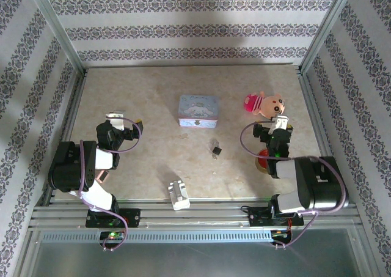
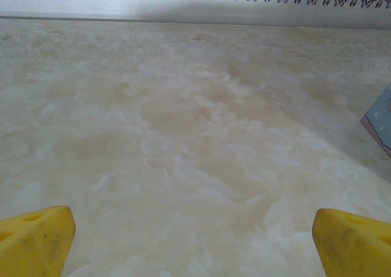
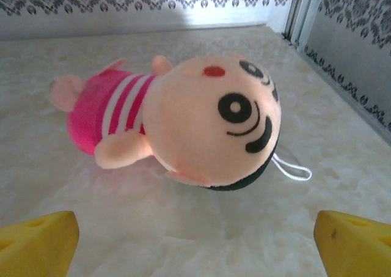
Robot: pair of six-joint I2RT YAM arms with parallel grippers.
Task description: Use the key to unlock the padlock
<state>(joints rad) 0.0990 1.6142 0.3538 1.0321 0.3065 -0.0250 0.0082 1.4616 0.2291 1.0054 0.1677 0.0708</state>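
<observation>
Tiny silver-grey metal padlock [image 1: 215,148] near the pale blue tin [image 1: 198,110]: probably rigid, slick, light, so pinch its body. Your left gripper [image 1: 127,120] and right gripper [image 1: 276,124] gape empty.

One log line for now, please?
left gripper: open, empty | right gripper: open, facing plush doll | padlock: on table, untouched

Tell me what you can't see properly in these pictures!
- Key: top view, too small to pick out from the dark bits by the padlock.
- Tin: left wrist view, cut off by the right edge; just a corner shows.
- Red thing: top view, mostly hidden under the right arm; cannot tell what it is.
</observation>
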